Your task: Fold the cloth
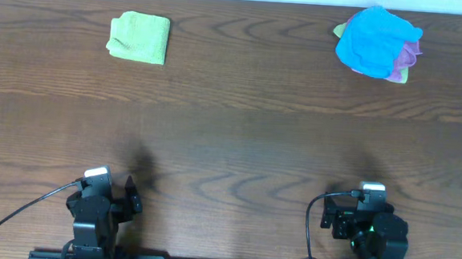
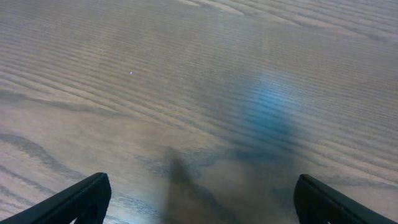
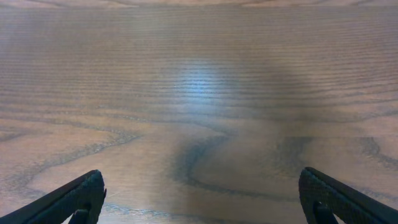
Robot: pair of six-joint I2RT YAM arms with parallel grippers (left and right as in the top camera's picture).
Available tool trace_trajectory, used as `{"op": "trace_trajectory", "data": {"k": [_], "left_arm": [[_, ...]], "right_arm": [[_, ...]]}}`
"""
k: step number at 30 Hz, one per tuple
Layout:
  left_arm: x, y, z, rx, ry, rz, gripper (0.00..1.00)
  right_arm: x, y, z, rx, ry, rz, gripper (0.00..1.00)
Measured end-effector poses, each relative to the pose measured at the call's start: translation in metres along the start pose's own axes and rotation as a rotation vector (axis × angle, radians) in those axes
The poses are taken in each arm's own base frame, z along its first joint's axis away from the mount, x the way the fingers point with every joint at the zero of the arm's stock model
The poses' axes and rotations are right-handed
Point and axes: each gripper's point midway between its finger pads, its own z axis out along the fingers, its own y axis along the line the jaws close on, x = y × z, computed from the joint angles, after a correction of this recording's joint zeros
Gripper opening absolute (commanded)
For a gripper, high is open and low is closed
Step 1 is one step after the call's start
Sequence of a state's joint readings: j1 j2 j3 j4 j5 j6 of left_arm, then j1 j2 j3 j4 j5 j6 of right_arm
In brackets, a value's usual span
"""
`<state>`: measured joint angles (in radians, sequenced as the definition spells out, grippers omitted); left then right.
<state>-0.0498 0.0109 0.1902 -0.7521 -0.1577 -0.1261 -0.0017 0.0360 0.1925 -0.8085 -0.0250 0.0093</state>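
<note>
While the left gripper (image 2: 202, 186) and right gripper (image 3: 200, 180) are held apart, empty, the crumpled blue fabric cloth (image 1: 375, 40) is heaped upper right on the wooden table (image 1: 230, 137); judged soft and limp, it is best pinched at a corner.

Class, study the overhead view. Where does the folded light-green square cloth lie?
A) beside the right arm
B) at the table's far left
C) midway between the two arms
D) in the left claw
B: the folded light-green square cloth lies alone at the far left of the wooden table, well apart from the crumpled blue-topped pile of cloths at far right.
</note>
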Motion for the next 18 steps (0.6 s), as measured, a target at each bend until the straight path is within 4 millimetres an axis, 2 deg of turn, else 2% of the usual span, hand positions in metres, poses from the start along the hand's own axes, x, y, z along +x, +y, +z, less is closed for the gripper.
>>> {"op": "trace_trajectory", "data": {"k": [12, 14, 18], "left_arm": [[0.0, 0.0, 0.0, 0.0, 0.0, 0.0, 0.95], [0.0, 0.0, 0.0, 0.0, 0.0, 0.0, 0.95], [0.0, 0.0, 0.0, 0.0, 0.0, 0.0, 0.95]], "right_arm": [[-0.004, -0.003, -0.002, 0.012, 0.009, 0.044, 0.99], [-0.011, -0.004, -0.007, 0.019, 0.022, 0.06, 0.99], [-0.038, -0.01, -0.02, 0.044, 0.032, 0.096, 0.99]]}}
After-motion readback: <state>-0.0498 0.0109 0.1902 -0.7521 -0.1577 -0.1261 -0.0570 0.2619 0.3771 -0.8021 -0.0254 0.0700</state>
